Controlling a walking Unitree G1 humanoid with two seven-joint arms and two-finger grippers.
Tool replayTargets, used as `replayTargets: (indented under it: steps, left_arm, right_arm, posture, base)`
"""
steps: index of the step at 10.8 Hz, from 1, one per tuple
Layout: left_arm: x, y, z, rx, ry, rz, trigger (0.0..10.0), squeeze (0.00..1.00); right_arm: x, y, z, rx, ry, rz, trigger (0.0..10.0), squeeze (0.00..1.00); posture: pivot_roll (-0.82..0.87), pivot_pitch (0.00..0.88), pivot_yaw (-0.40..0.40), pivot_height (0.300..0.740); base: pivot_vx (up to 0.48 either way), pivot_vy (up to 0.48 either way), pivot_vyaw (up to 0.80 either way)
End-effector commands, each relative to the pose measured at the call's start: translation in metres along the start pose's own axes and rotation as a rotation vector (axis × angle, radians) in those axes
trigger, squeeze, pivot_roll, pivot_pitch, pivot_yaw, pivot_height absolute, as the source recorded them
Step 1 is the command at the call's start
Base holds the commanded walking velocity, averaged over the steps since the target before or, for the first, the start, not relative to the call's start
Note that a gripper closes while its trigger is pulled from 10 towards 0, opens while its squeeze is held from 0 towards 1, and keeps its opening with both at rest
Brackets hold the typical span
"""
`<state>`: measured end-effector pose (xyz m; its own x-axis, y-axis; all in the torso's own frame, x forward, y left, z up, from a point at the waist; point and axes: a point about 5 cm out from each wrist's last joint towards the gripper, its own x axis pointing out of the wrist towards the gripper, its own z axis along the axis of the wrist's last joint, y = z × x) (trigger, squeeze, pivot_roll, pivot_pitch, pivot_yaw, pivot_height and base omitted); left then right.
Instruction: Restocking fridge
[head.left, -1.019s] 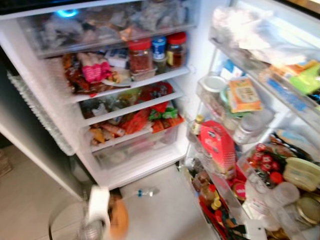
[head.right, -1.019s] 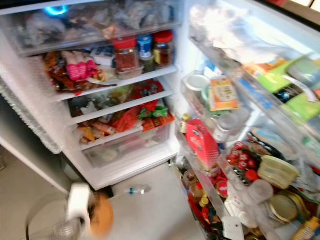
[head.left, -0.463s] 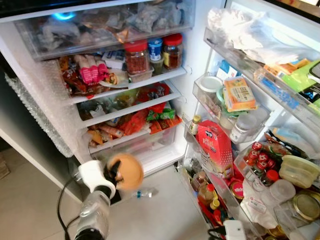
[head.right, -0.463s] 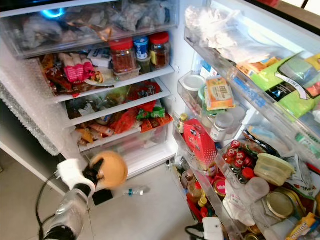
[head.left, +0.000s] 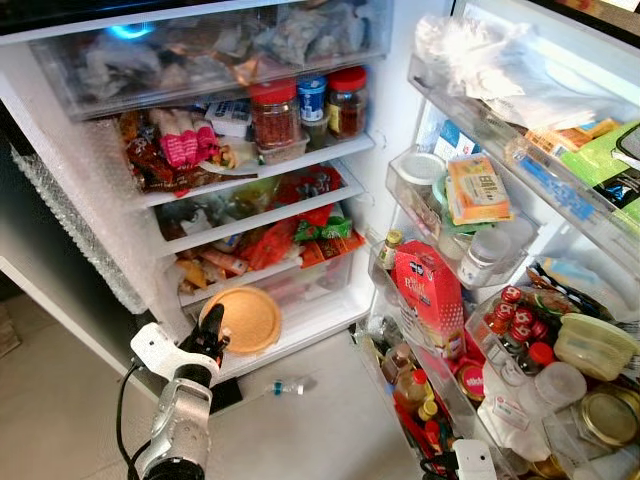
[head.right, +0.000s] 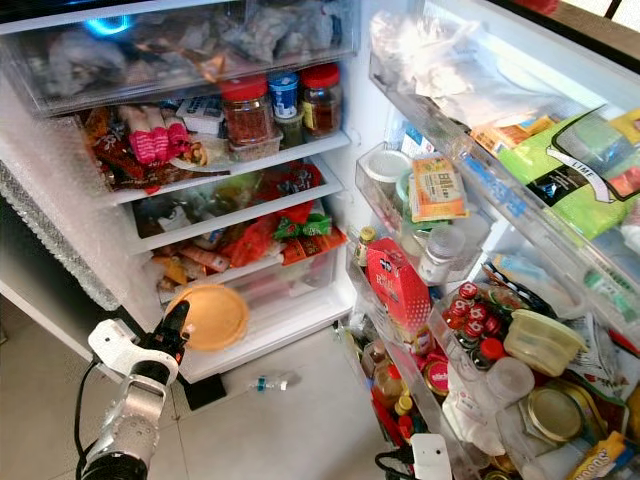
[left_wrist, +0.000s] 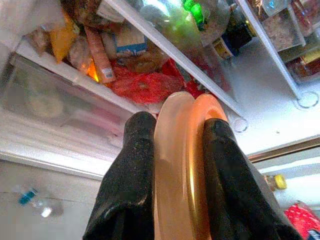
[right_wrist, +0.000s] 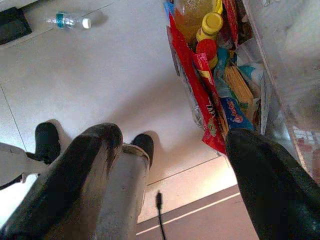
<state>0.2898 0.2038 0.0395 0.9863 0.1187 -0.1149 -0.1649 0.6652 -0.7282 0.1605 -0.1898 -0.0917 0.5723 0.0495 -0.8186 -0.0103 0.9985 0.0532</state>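
the robot's left gripper (head.left: 216, 333) holds a round orange plastic lid (head.left: 245, 319) up before the open white fridge (head.left: 395, 40), its two black fingers (left_wrist: 132, 165) closed on the lid's rim, one on each face, as the left wrist view shows edge-on. the lid hangs in front of the clear bottom drawer (head.left: 300, 285), just below the lowest shelf of red and orange snack packets (head.left: 270, 245). above it, three red- and blue-capped jars (head.left: 305, 100) stand on the upper shelf beside pink wrapped packets (head.left: 185, 140). the fridge door (head.left: 560, 200) stands swung out on the right, its racks packed with a red carton (head.left: 430, 295), a yellow box (head.left: 478, 188), small red-capped bottles (head.left: 520, 320) and a pale lidded tub (head.left: 595, 345). a small clear plastic bottle with a blue label (head.left: 288, 385) lies on the pale tiled floor (head.left: 330, 430) below the fridge. the right gripper (right_wrist: 185, 170) hangs low beside the door's bottom rack, its fingers (right_wrist: 75, 170) spread wide apart and holding nothing, pointed down at the floor and the robot's dark foot (right_wrist: 47, 142).
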Motion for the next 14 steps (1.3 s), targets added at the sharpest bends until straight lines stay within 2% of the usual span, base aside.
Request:
replayTargets:
  steps: [1,3,5,6,10,14]
  left_arm:
    - [-0.002,-0.001,-0.003,-0.012,0.023,-0.015,10.0,0.0]
    - [0.004,-0.006,0.004,0.019,0.027,-0.041,10.0,0.0]
    - [0.009,-0.013,0.011,0.053,0.025,-0.082,10.0,0.0]
    - [0.009,-0.014,0.012,0.055,0.027,-0.087,10.0,0.0]
    - [0.007,-0.018,0.012,0.049,0.051,-0.108,10.0,0.0]
    - [0.005,-0.02,0.01,0.051,0.074,-0.125,10.0,0.0]
  right_arm:
    - [-0.001,-0.004,-0.003,-0.028,0.01,-0.015,10.0,0.0]
    - [-0.001,-0.003,-0.004,-0.034,0.011,-0.016,10.0,0.0]
    - [-0.001,-0.003,-0.004,-0.04,0.012,-0.025,10.0,0.0]
    - [-0.001,-0.003,-0.004,-0.039,0.016,-0.027,10.0,0.0]
    - [-0.001,-0.002,-0.005,-0.034,0.024,-0.03,10.0,0.0]
    - [-0.001,-0.004,-0.002,-0.05,0.015,-0.05,10.0,0.0]
  posture:
    - [-0.1,0.079,-0.02,0.74]
    - [-0.1,0.072,-0.015,0.74]
    - [-0.1,0.065,-0.01,0.74]
    - [-0.1,0.065,-0.01,0.74]
    - [-0.09,0.08,-0.012,0.74]
    - [-0.1,0.104,-0.019,0.74]
  base:
    - [0.0,0.0,0.0]
    - [0.0,0.0,0.0]
    - [0.0,0.0,0.68]
    - [0.0,0.0,0.8]
    - [0.0,0.0,0.0]
    - [0.333,0.0,0.0]
